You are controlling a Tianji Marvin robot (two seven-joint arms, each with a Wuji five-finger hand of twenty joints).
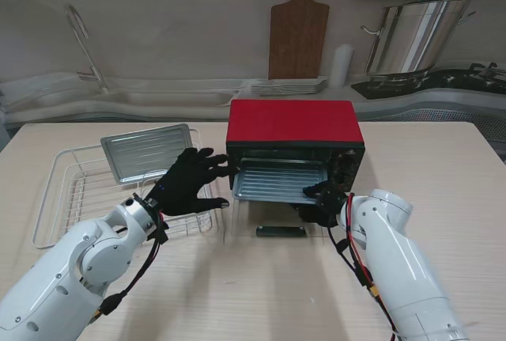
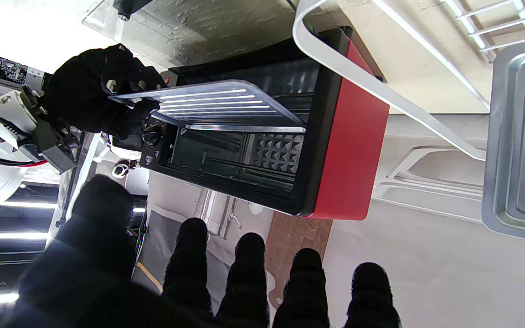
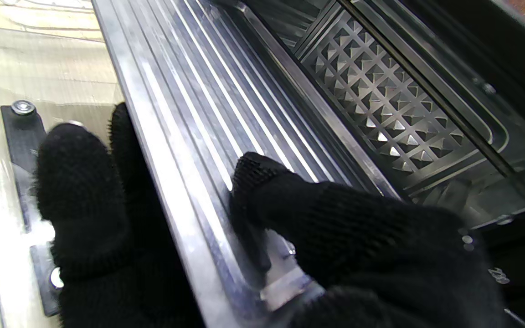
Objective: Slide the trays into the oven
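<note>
The red oven [image 1: 294,123] sits at the centre of the stand view with its mouth toward the robot and its glass door [image 1: 269,218] dropped flat onto the surface [image 1: 443,159]. A ribbed metal tray [image 1: 278,181] is partway into the cavity, its near edge still jutting out over the door. Its long axis runs across the oven mouth, left to right in the stand view, so the remaining travel is along its short axis, straight away from the robot into the cavity. The right hand [image 1: 322,202] sits at the tray's near right corner; in the right wrist view its thumb [image 3: 262,182] presses on the ribbed upper face while the other fingers [image 3: 75,182] curl beneath the rim, so it holds the tray in a pinch. From that hand the cavity lies toward the upper right of the frame. The left hand [image 1: 190,183] hovers by the oven's left front corner with fingers [image 2: 249,269] spread wide and holding nothing; whether its fingertips touch the oven frame cannot be told. A second tray [image 1: 147,151] lies on the wire rack [image 1: 59,198] in the middle left of the frame, its long axis also roughly left to right, tilted slightly; the left hand is the nearer one to it.
</note>
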